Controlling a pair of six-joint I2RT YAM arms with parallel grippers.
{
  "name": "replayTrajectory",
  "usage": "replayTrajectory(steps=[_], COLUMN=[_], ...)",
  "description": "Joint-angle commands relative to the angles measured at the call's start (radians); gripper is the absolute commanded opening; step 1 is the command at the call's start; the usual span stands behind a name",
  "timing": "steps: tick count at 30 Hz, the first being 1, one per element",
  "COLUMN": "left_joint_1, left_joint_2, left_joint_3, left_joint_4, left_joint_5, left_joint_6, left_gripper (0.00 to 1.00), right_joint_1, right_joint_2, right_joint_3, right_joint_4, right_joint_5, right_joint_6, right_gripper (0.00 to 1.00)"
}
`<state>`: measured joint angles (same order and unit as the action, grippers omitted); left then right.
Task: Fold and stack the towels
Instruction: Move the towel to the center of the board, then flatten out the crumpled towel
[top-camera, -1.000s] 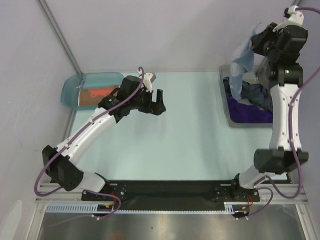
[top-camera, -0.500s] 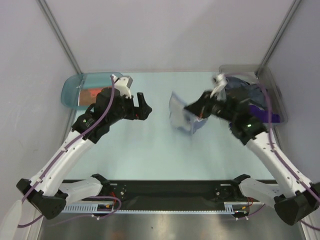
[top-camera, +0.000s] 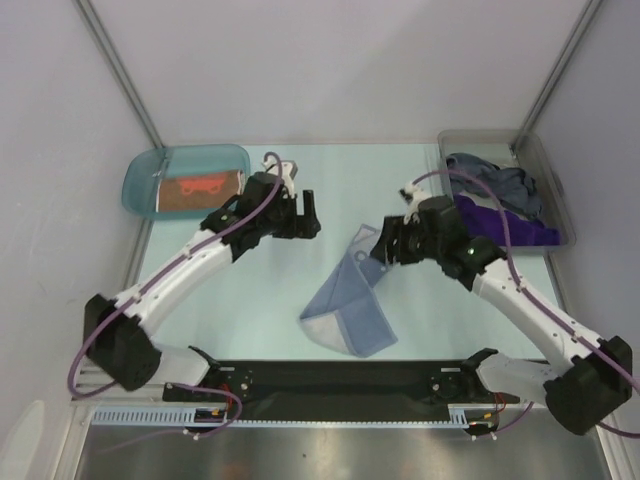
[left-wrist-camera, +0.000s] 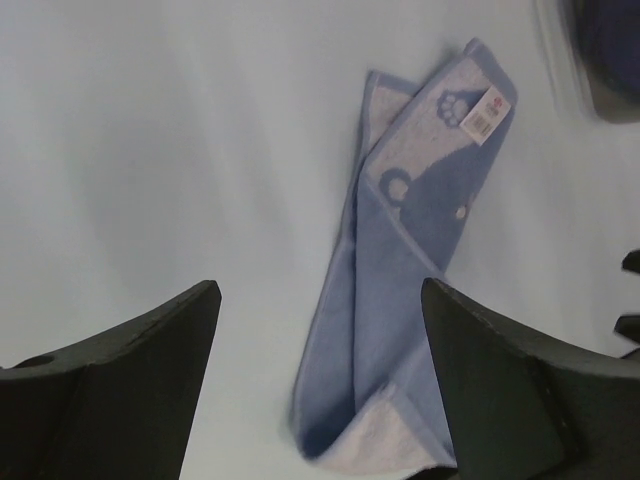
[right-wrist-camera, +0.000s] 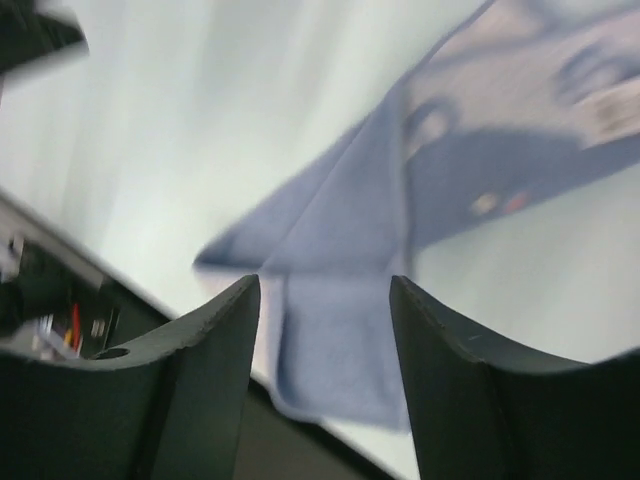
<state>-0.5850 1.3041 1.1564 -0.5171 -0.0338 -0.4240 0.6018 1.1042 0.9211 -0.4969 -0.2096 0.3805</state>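
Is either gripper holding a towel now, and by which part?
Nothing is held: left gripper and right gripper stand open; the blue towel lies on the table.

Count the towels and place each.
4: blue towel on the table, orange-brown towel in the teal tray, grey-blue towel and purple towel in the bin; more may hide there.
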Motion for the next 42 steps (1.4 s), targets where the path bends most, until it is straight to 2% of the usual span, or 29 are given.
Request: replayTrajectory(steps=[1,4,8,12,16,19,23,26,36,42], left_joint_1=[0.002,0.001,-0.004,-0.007,-0.007,-0.007,-0.006,-0.009,-0.018,-0.042], left_joint_2=[0.171,0.362,0.528,0.664,0.782,0.883,1.023,1.086,1.086,1.103], left_joint_3=[0.101,0.224,0.336,0.448,0.564,0.663,0.860,0.916,0.803,0.798], left_joint_4=[0.183,0.170,0.238,0.186,0.152,0.129,0.048,0.017,0.075,0.062], left_joint_5=[0.083,0.153,0.307,0.282,0.229,0.225,0.242,0.273,0.305,0.284], left_joint_6=[0.028,0.063,0.132,0.172,0.189,0.200,0.211,0.211,0.179,0.171], left_gripper=[0.88,0.84,0.82,0.81,0.79,0.77,0.69,0.63,0.57,0.55], right_joint_1=[-0.194,-0.320,-0.425,-0.444,-0.455,-0.439,-0.422,-0.430,-0.451,-0.453], right_joint_2=[0.098,0.284,0.465,0.618,0.784,0.798,0.836,0.856,0.849,0.818], right_joint_3=[0.106,0.211,0.317,0.412,0.531,0.521,0.538,0.538,0.493,0.452], right_joint_4=[0.080,0.084,0.081,0.086,0.001,0.063,0.081,0.087,0.100,0.127], right_joint_5=[0.085,0.058,-0.089,-0.119,-0.073,-0.045,-0.057,-0.103,-0.148,-0.171], right_joint_6=[-0.075,-0.109,-0.149,-0.213,-0.103,-0.071,-0.195,-0.259,-0.315,-0.305], right_gripper=[0.59,0.57,0.57,0.57,0.50,0.54,0.56,0.55,0.49,0.48])
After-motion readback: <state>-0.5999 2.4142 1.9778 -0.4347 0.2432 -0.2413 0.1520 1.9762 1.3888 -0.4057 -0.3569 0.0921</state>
